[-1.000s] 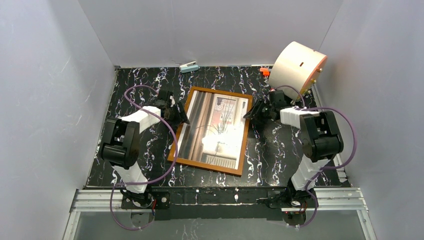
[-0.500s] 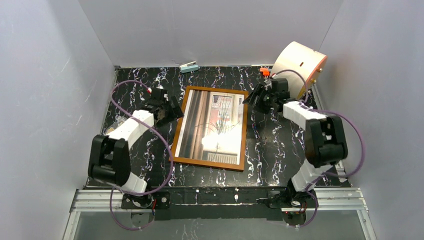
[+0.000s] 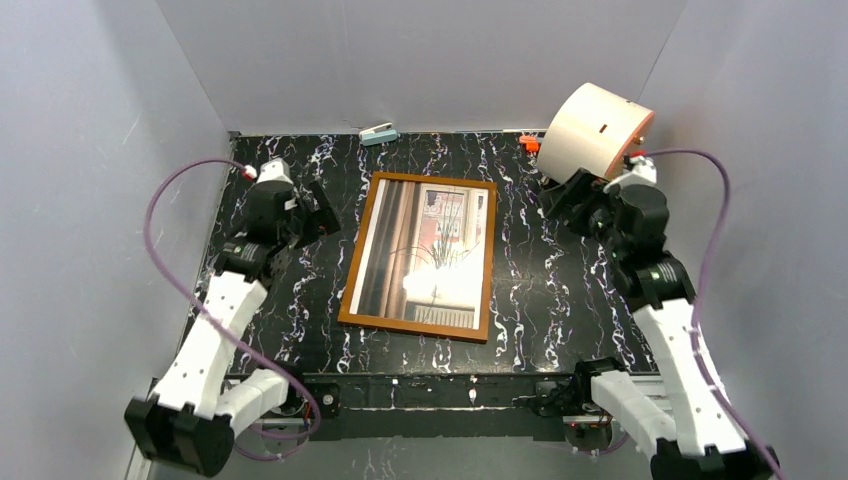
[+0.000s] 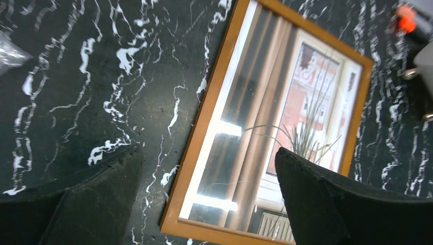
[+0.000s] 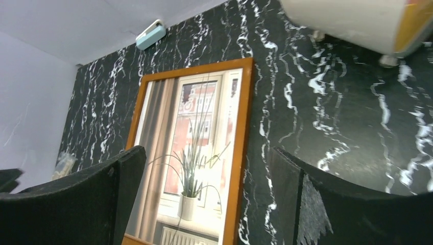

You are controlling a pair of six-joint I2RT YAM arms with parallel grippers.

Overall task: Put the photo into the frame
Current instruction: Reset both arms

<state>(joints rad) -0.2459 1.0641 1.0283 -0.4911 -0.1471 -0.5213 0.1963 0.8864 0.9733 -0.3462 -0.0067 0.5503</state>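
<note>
Both your grippers stand spread wide and hold nothing. The left gripper (image 3: pixel 320 208) hangs at 10 o'clock of the frame (image 3: pixel 417 329) and the right gripper (image 3: pixel 565 200) at 2 o'clock, both apart from it. You see the photo (image 3: pixel 425 255), a glossy striped plant print under glare, lying flat inside that thin orange-brown wooden rectangle, mid-table. The table (image 3: pixel 540 290) is black with white veins. A pale drum (image 3: pixel 595 132) sits at 1 o'clock. Each arm stretches far forward along its side.

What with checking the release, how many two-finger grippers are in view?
2. The black left gripper is open, left of the orange-brown wooden picture frame; the black right gripper is open, right of it. None seems hidden.
</note>
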